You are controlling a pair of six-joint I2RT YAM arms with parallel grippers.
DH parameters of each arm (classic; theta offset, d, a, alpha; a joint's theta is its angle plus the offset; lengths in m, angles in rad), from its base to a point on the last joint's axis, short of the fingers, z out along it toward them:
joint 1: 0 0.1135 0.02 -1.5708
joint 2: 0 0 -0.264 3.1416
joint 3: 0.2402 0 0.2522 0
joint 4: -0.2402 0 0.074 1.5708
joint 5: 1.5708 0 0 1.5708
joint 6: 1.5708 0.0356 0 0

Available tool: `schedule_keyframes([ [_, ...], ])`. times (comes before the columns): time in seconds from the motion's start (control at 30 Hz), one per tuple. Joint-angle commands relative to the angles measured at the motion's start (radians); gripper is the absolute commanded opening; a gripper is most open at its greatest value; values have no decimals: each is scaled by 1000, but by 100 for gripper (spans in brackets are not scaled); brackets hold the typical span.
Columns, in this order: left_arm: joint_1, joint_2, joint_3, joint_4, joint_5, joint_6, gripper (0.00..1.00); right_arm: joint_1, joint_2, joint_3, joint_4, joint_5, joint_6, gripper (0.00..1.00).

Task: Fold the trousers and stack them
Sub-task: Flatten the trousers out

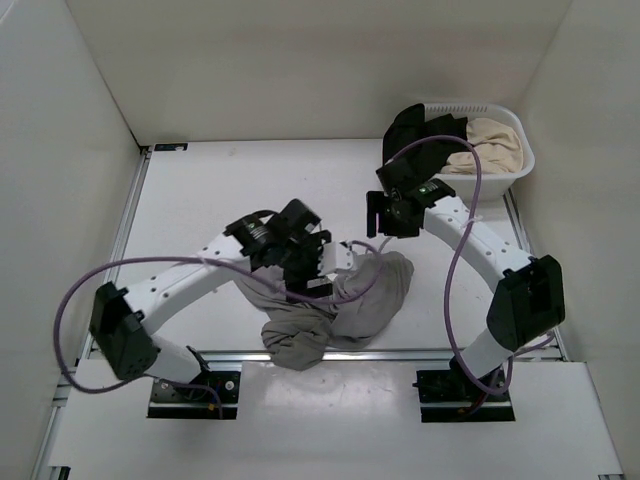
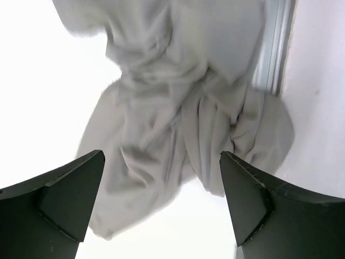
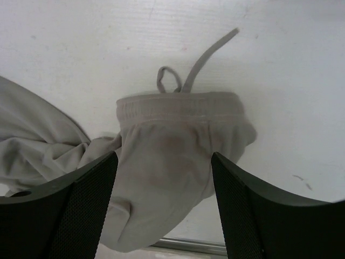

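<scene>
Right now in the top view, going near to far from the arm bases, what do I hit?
Trousers → right gripper, jaws open → laundry basket. The left gripper overlaps the trousers, so it is left out.

Lab robot cell: white walls [image 1: 300,70] enclose a rail-edged table [image 1: 220,190].

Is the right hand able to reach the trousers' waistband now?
Probably yes: the right hand is open, and the waistband of the trousers lies uncovered on the table directly before it.
</scene>
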Motion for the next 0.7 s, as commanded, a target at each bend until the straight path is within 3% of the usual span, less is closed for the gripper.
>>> schedule_keyframes([
  [0.0,60,-75,-220,-5,-169,-56,100,13,-25,-71,67,-113,87,75],
  [0.1,191,-115,-392,130,-273,-68,100,35,-11,-155,117,-140,144,77],
  [0.27,365,-44,-450,310,-311,-80,100,49,112,-128,151,-58,184,78],
  [0.43,387,119,-459,403,-278,-128,100,49,308,5,128,-38,184,76],
  [0.5,387,145,-472,414,-278,-128,100,49,366,16,114,-52,184,69],
  [0.53,387,164,-473,426,-267,-128,100,49,380,27,114,-52,184,58],
  [0.6,408,180,-473,427,-256,-128,58,49,400,36,103,-61,193,41],
  [0.63,434,199,-456,427,-267,-128,40,49,400,48,92,-48,193,17],
  [0.67,453,199,-442,414,-267,-128,14,49,387,49,80,-32,193,5],
])
